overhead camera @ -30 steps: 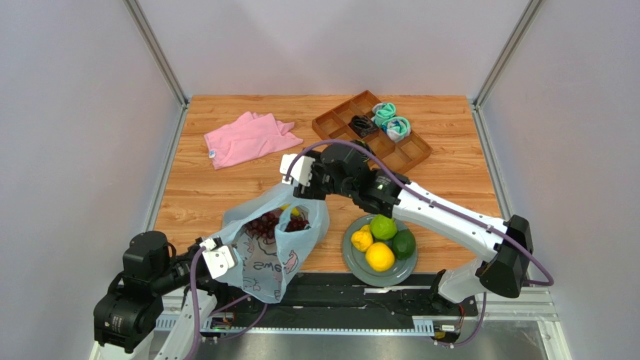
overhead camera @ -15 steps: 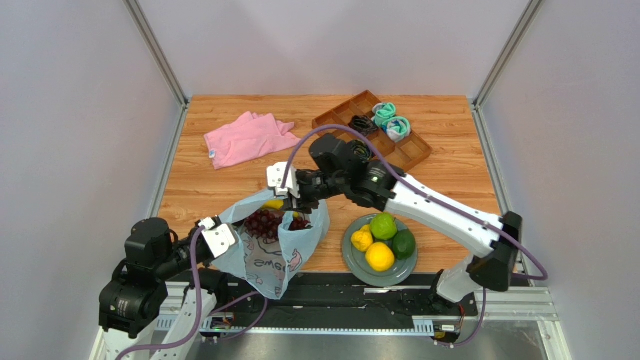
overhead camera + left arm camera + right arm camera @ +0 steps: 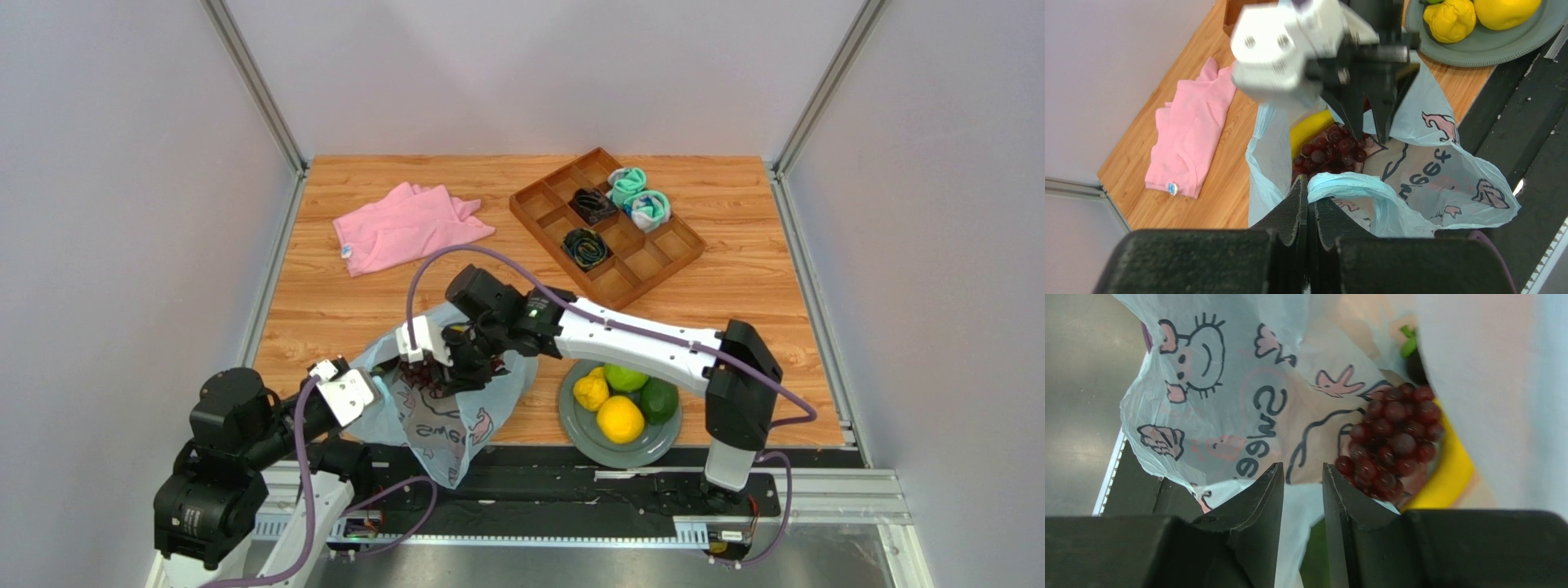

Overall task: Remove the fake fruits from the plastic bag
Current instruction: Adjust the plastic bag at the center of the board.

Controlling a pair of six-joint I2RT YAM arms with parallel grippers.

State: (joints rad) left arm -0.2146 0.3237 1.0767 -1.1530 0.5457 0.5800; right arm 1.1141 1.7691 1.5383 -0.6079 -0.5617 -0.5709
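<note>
While the left gripper (image 3: 1309, 191) clamps the rim of the pale-blue plastic bag (image 3: 1438, 177), the right gripper (image 3: 1301, 473) hangs inside, parted and empty. The dark-red plastic grapes (image 3: 1392, 441) lie just beside it.

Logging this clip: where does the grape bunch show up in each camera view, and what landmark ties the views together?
Top external: grape bunch left of centre, in the bag mouth, largely hidden under the right hand.
Left wrist: grape bunch at centre, just below the right hand's fingertips.
Right wrist: grape bunch right of centre, against the yellow banana.
Shared landmark: the cartoon print on the plastic bag, seen in all three.
</note>
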